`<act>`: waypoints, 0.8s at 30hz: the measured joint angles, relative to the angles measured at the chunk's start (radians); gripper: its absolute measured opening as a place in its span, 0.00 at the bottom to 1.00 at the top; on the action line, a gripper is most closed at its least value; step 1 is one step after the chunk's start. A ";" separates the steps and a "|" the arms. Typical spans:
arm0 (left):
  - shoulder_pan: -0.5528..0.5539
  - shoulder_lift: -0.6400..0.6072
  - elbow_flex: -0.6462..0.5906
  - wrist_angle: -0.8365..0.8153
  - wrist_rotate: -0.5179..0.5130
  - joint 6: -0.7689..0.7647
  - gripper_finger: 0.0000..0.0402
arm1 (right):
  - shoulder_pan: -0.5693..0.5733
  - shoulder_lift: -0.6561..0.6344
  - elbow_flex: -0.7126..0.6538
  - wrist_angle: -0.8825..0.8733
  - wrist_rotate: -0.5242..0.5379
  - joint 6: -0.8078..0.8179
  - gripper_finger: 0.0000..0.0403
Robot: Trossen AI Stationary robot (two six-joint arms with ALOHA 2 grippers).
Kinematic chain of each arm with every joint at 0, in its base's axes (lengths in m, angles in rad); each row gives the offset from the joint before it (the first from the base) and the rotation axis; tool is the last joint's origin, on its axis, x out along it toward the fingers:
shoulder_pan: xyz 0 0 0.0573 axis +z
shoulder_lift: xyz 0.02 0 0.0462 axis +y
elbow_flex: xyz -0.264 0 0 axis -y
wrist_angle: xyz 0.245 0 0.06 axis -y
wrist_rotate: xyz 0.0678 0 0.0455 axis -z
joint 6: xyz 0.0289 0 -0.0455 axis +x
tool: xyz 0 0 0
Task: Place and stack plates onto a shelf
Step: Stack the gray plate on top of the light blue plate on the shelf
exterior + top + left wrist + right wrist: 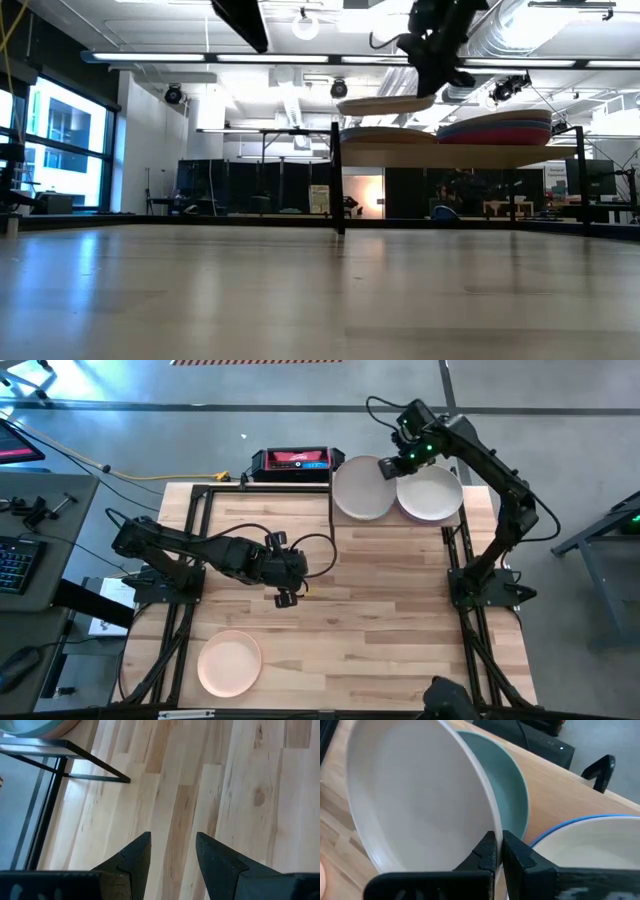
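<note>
- High view: right gripper point(390, 466) clamped on rim of grey-beige plate point(362, 488), held above shelf point(470, 155), left side.
- Right wrist view: teal plate point(512, 805) lies under it; cream plate point(432, 494) tops the stack alongside, blue rim point(580, 822) showing beneath.
- Peach plate point(230, 663) on table point(380, 610), near front.
- Left gripper point(284, 596) mid-table, fingers point(135, 857) apart, empty.
- Red-black box point(292, 462) behind table.

Bright ceiling strip lights point(300, 58) overexpose the low view and glare off the blurred near table point(300, 300); shadows there are soft.
</note>
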 joint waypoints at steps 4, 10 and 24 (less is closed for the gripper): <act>0.017 0.000 0.000 0.001 0.000 -0.030 0.37 | -0.042 0.001 -0.058 0.026 -0.038 -0.040 0.00; 0.047 0.000 0.000 0.001 -0.002 -0.056 0.37 | -0.089 0.002 -0.136 0.091 -0.067 -0.064 0.00; 0.065 0.001 0.000 0.031 -0.014 -0.057 0.37 | -0.091 0.008 -0.151 0.146 -0.082 -0.057 0.00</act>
